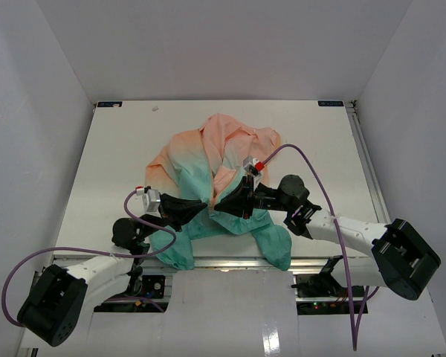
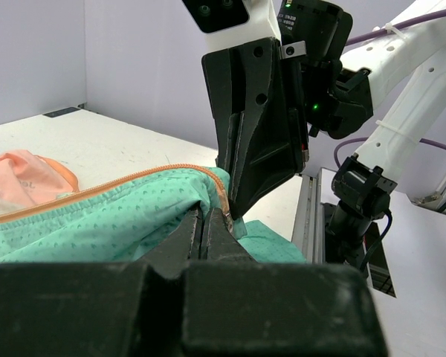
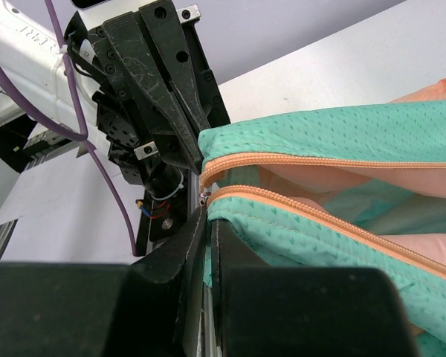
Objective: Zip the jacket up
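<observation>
The jacket (image 1: 215, 160) lies crumpled on the table, peach-orange at the far end and teal-green near the arms. My left gripper (image 1: 201, 209) is shut on the teal bottom hem at one side of the orange zipper (image 2: 134, 182). My right gripper (image 1: 221, 204) is shut on the other side's hem, right beside the zipper's lower end (image 3: 205, 195). The two grippers' tips nearly touch at the jacket's bottom front. The two zipper tapes (image 3: 320, 162) run apart and unjoined in the right wrist view. The left gripper (image 2: 207, 222) and right gripper (image 3: 208, 219) show their jaws closed on fabric.
The jacket's teal lower part hangs over the table's near edge (image 1: 230, 259). A metal rail (image 2: 312, 216) runs along that edge. Purple cables (image 1: 312, 167) loop from both arms. White walls enclose the table (image 1: 119, 156) on three sides.
</observation>
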You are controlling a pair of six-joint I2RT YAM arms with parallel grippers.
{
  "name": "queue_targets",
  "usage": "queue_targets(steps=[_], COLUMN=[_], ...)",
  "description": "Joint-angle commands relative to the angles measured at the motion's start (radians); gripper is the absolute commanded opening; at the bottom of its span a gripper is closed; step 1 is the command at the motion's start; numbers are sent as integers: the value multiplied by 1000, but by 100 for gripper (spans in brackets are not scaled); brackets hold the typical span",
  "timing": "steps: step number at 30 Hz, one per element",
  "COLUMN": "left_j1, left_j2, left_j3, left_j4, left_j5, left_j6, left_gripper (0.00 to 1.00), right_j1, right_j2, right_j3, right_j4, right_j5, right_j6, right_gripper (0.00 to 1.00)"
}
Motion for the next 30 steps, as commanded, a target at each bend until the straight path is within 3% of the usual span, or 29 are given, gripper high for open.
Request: queue_targets(steps=[1, 30], left_j1=[-6, -8], left_j2=[-12, -30], left_j3=[-81, -91], left_j4=[501, 502], left_j5=[8, 66], left_j6=[26, 34], left_gripper=[0, 0], right_j1=[-2, -27], right_j2=[-4, 1], right_j3=[-2, 1], right_j4=[77, 154], right_j5=[-20, -85], right_j6=[9, 90], right_gripper=[8, 8])
